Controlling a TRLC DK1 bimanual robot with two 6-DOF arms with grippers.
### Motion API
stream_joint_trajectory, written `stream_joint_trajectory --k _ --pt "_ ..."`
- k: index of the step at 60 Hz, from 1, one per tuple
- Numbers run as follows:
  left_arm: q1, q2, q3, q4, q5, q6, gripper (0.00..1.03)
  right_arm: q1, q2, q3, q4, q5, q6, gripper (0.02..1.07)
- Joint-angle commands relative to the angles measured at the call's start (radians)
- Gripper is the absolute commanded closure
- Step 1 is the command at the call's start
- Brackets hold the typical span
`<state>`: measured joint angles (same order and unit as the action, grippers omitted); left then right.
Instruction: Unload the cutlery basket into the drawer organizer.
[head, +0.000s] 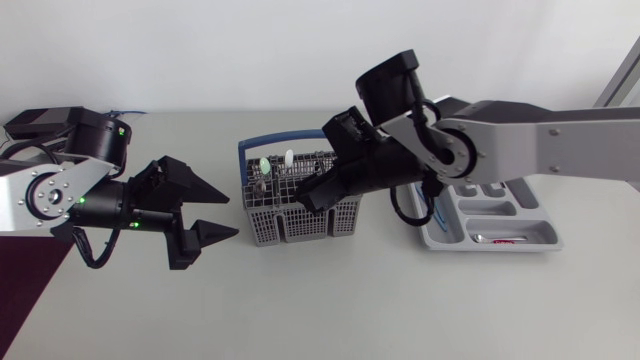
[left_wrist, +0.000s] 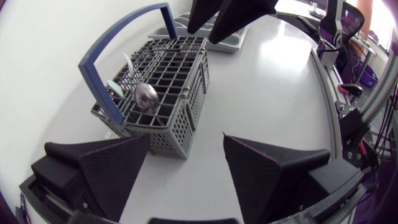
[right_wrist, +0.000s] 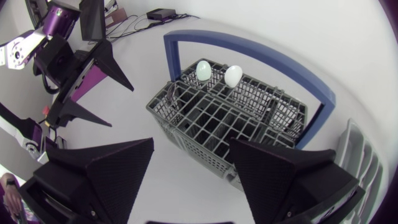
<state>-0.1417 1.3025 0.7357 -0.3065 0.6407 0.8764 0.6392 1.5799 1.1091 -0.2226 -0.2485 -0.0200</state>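
The grey cutlery basket (head: 290, 210) with a blue handle (head: 275, 137) stands mid-table. A pale green spoon (right_wrist: 203, 68) and a white spoon (right_wrist: 233, 75) stick up at its handle side, and a metal spoon (left_wrist: 147, 96) shows beside them. My right gripper (head: 318, 192) hangs open just above the basket (right_wrist: 211, 118), with nothing between its fingers. My left gripper (head: 215, 210) stands open to the left of the basket (left_wrist: 161, 87), a short gap away and holding nothing. The grey drawer organizer (head: 545, 230) lies to the right, under my right arm.
A small red-marked piece (head: 510, 240) and another small item (head: 478, 237) lie in the organizer's front compartment. My right arm (head: 520, 140) spans the table's right half above the organizer. Bare tabletop lies in front of the basket.
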Motion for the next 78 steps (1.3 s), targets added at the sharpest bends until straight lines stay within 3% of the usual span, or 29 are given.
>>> stream_joint_trajectory --k 1,13,31,34,54,61,69,78 --pt "-0.007 0.018 -0.027 0.018 -0.007 0.036 0.06 -0.006 0.068 0.064 -0.027 -0.034 0.091 0.21" --pt "-0.016 0.060 -0.050 0.092 -0.015 0.032 0.06 0.008 0.170 0.143 -0.020 -0.103 0.178 0.21" --pt "-0.029 0.132 -0.075 0.259 -0.067 -0.007 0.06 0.030 0.290 0.252 0.022 -0.107 0.226 0.21" --pt "-0.025 0.138 -0.075 0.271 -0.069 -0.007 0.06 0.028 0.304 0.267 0.039 -0.107 0.241 0.26" --pt "-0.007 0.173 -0.029 0.288 -0.064 -0.047 0.06 0.047 0.376 0.344 0.040 -0.109 0.255 0.34" --pt "0.010 0.170 -0.009 0.265 -0.058 -0.047 0.06 0.053 0.384 0.350 0.040 -0.110 0.255 0.45" --pt "0.034 0.173 0.025 0.205 -0.007 -0.043 0.06 0.057 0.385 0.353 0.040 -0.118 0.255 0.50" --pt "0.037 0.179 0.036 0.196 -0.004 -0.043 0.06 0.063 0.390 0.357 0.040 -0.123 0.255 0.59"
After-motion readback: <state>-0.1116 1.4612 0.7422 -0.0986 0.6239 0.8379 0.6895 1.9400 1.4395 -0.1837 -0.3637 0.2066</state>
